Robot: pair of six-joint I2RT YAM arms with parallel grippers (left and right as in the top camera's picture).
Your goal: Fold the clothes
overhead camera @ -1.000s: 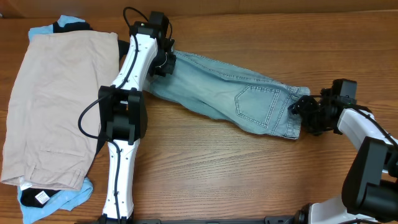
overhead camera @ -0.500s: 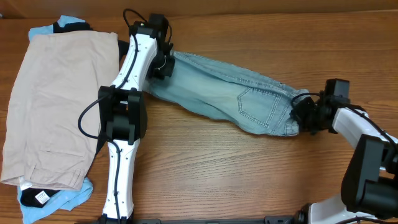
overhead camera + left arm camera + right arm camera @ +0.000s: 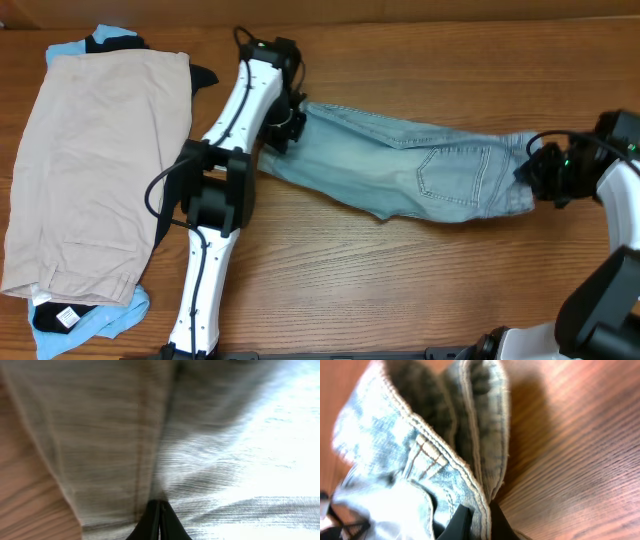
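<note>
While the faded light-blue denim shorts [image 3: 420, 175] are stretched across the middle of the brown wooden table [image 3: 400, 290] between the left gripper [image 3: 287, 132] and right gripper [image 3: 540, 172] (both jaws pinched shut on denim), straightening is judged in hand, and a flat lay-down is needed next.

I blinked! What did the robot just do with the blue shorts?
The right jaws shut on the denim shorts' end, and both arms pulled the shorts to the right. The left jaws stayed clamped on the other end; the beige pile stayed put.
</note>
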